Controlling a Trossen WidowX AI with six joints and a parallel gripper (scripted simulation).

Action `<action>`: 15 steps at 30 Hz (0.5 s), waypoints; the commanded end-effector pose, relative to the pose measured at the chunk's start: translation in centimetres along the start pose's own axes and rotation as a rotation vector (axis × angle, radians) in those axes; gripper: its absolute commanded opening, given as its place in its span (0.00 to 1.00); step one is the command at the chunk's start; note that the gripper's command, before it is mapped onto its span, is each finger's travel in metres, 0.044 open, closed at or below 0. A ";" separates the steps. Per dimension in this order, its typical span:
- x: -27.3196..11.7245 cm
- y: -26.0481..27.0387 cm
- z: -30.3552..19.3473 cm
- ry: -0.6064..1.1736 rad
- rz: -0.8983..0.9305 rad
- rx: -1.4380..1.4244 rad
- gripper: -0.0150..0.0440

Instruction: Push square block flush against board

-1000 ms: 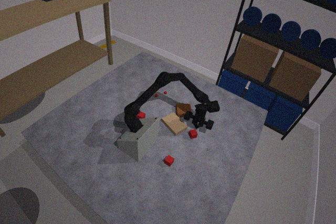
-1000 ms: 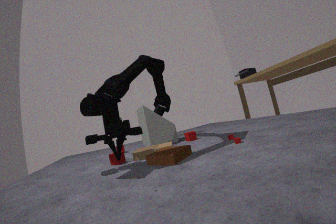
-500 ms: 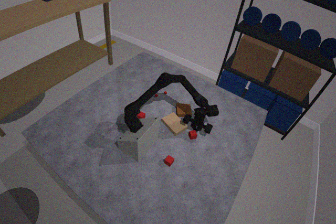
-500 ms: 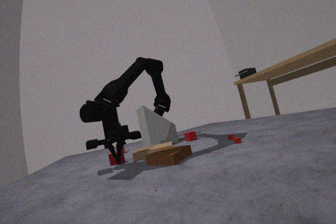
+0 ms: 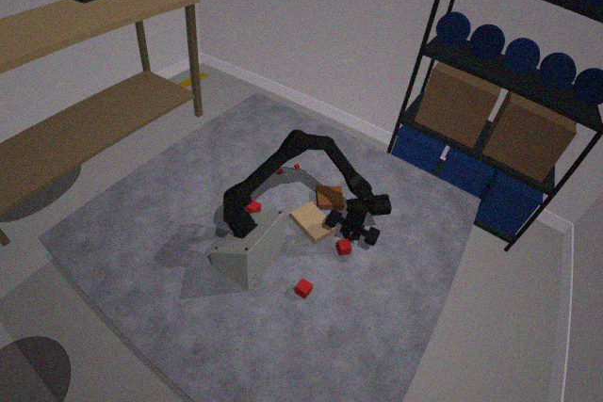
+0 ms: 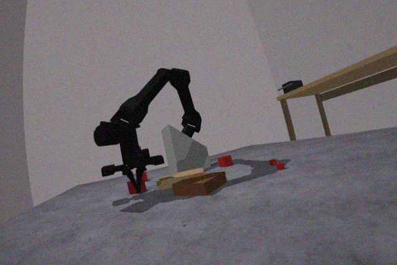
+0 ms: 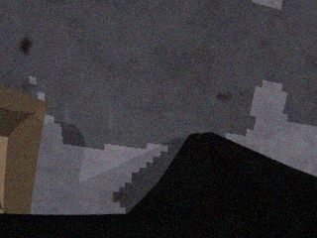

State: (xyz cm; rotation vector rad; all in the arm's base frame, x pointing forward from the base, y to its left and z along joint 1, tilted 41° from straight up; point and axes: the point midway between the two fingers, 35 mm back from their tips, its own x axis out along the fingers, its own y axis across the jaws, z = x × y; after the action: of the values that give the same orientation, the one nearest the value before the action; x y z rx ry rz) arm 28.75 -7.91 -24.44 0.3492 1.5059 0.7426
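The square block is orange-brown and lies flat on the grey mat. The board is light tan and lies flat beside it; part of it shows at the left edge of the wrist view. In the top view the block stands turned to the board, with one corner close to the board's far corner; I cannot tell whether they touch. My gripper is shut and empty, pointing down low near the mat, off the board's near right end, apart from both parts.
A red cube is close to the fingertips. Another red cube lies nearer the front. A grey wedge-shaped body stands beside the arm's base. A third red cube and small red cubes lie farther off.
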 end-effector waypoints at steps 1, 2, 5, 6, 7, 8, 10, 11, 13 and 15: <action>-0.2 0.0 -0.7 0.000 -0.004 -0.003 0.25; -0.2 0.0 -0.9 0.000 -0.004 -0.003 0.25; -0.2 0.0 -1.4 0.000 -0.004 -0.003 0.25; -0.2 0.0 -1.6 0.001 -0.004 -0.003 0.25; -0.2 0.0 -1.7 0.001 -0.004 -0.003 0.25; -0.2 0.0 -1.9 0.001 -0.004 -0.003 0.25; -0.2 0.0 -2.2 0.001 -0.004 -0.003 0.25; -0.2 0.0 -2.4 0.001 -0.004 -0.003 0.25; -0.2 0.0 -2.7 0.001 -0.004 -0.002 0.25; -0.1 0.1 -3.1 0.001 -0.004 -0.002 0.25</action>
State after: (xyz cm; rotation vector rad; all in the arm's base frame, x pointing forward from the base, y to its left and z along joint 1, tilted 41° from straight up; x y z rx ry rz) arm 26.30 -8.49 -24.62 0.3493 1.5074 0.7419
